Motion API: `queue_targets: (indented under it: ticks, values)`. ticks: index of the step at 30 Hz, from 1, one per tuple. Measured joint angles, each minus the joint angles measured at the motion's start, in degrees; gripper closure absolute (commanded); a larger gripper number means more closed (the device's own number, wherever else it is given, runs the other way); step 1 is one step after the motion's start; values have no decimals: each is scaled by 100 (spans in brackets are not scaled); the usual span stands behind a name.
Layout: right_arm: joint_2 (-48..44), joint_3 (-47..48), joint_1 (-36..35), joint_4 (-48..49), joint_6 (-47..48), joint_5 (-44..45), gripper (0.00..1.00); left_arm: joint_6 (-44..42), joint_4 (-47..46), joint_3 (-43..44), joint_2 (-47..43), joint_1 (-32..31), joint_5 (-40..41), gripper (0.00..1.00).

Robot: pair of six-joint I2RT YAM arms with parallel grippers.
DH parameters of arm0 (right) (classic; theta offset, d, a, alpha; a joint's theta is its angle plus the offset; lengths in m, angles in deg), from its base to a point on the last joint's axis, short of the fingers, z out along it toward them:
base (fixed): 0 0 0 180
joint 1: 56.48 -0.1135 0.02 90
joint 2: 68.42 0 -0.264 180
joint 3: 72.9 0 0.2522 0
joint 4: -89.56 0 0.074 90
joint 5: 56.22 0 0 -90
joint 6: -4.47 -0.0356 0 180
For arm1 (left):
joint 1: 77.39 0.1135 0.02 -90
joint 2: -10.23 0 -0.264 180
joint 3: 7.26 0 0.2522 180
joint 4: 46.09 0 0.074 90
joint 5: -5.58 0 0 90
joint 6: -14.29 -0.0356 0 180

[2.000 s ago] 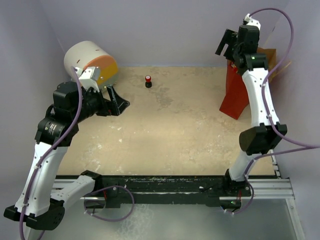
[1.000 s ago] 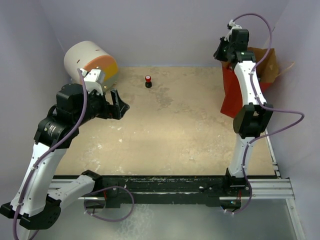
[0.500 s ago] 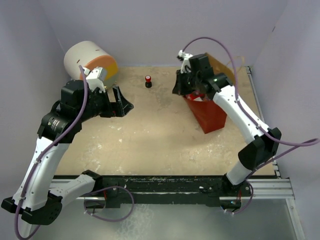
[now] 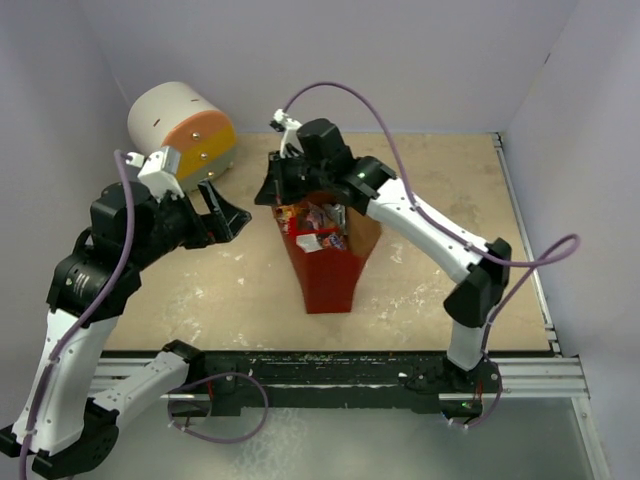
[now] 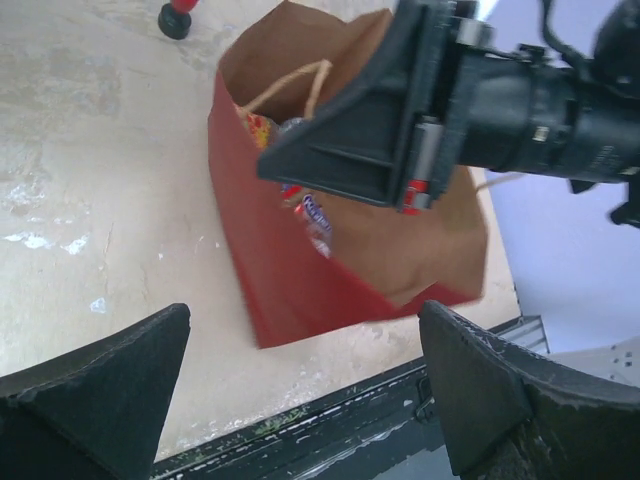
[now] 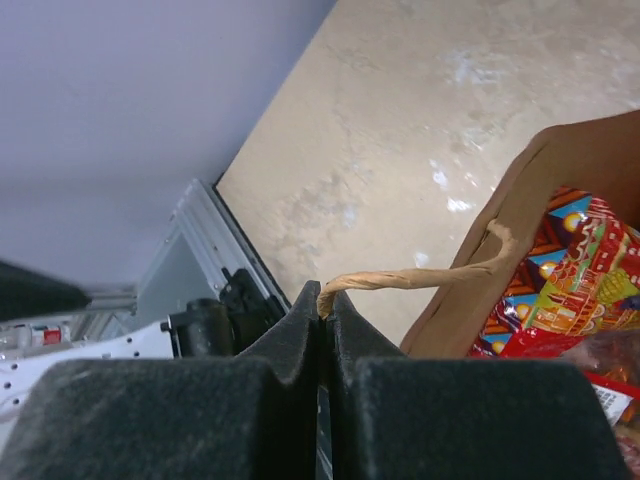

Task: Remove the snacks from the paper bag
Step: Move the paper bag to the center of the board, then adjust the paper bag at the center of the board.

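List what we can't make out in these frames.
- Snack count: top view, paper bag walls hide everything under the top snacks.
- Snack lettering: every view, too small or blurred.
- Small red-and-black object: left wrist view, cut by top edge; top view, behind right arm.

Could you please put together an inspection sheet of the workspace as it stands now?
Surface: beige table, whitish scuffs.
Job's things: paper bag standing mid-table, open; snacks inside.
Clutter: white cylinder far left; red-and-black knob past the bag.
Grippers: right gripper shut on the bag's twine handle; left gripper open, empty.
Cables: purple cables loop along both arms.
Surroundings: lavender walls; metal rail at near edge.
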Motion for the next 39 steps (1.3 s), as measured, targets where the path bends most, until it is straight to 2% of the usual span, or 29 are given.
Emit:
queue_targets:
  ticks: [2,5,7,9,12,16,20,29,35,39]
  values:
    - [293,216,-83,153,-96,-20,99,74,85,2,-83,0,98,1]
    - [476,223,-173,299,-289,-81,89,229,155,9,-197,0,227,1]
    - [437,151,-177,323,-365,-146,74,313,175,9,-227,0,308,1]
    - [319,61,-168,313,-389,-155,55,396,170,9,-234,0,385,1]
    - [52,-48,-164,122,-238,-101,34,474,164,9,-238,0,518,1]
    - [-391,-61,-164,-271,-9,188,14,555,79,7,-227,0,658,1]
    - [-979,-96,-164,-678,249,662,2,570,-118,-17,-144,0,697,1]
    - [-2238,-203,-164,-1427,643,2013,0,691,-636,-170,566,0,321,1]
    - [-2811,-538,-164,-1917,546,2924,3,765,-35,138,1353,68,885,1]
    - [-2914,-678,-138,-2234,339,3373,6,649,249,411,1829,492,931,4]
